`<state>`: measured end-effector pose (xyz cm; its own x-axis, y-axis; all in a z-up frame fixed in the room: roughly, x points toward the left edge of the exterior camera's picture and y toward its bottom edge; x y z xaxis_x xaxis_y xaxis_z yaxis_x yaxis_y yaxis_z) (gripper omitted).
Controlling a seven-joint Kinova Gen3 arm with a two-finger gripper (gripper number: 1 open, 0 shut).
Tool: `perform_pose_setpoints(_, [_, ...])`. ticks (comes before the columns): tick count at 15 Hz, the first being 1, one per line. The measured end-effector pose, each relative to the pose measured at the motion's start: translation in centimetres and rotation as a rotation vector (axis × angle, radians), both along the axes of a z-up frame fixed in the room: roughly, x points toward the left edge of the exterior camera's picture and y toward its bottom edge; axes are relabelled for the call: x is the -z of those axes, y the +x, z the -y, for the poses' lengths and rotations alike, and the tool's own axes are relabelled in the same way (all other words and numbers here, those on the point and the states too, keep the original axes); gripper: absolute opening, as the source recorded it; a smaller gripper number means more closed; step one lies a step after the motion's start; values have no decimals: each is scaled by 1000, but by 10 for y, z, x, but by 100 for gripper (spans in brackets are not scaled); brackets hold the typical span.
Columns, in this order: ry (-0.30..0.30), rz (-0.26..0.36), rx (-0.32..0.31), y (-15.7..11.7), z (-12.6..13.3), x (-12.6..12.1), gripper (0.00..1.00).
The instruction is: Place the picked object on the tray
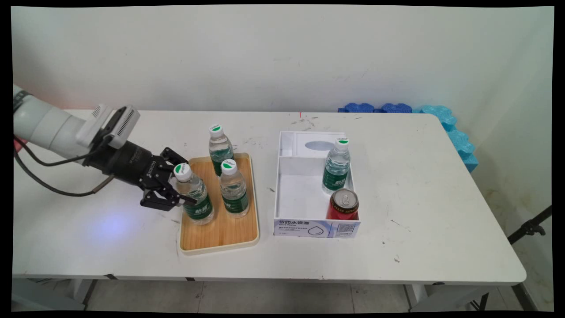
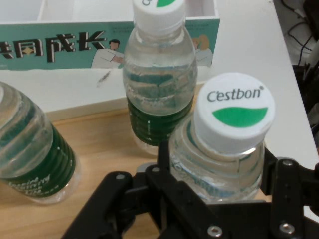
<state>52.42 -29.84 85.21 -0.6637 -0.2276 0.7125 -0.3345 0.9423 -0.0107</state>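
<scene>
My gripper [image 1: 185, 183] reaches in from the left and is shut on a clear water bottle [image 1: 196, 198] with a green label and a white cap. That bottle leans slightly toward the hand at the left front of a wooden tray [image 1: 220, 234]. In the hand view the gripper [image 2: 218, 164] clasps the bottle [image 2: 234, 114] just below its cap. Two more such bottles stand on the tray: one [image 1: 234, 194] just right of the held one, one [image 1: 220, 150] at the tray's back edge. The hand view shows them too, one [image 2: 159, 89] ahead and one [image 2: 30, 154] at the left.
Right of the tray stands a white open box [image 1: 309, 198] with a water bottle [image 1: 336, 168] and a red can [image 1: 343, 205] inside; a tissue box [image 1: 318, 145] fills its back compartment. Blue foam pieces [image 1: 441, 117] lie at the table's far right corner.
</scene>
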Motion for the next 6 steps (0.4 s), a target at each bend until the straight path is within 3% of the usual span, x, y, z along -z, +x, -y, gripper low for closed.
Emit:
perform_pose_setpoints(2, [1, -1, -4, -1, 1, 3, 0])
perform_pose_setpoints(3, [1, -2, -6, -1, 1, 4, 100])
perform_pose_setpoints(6, [0, -6, -7, -2, 2, 7, 100])
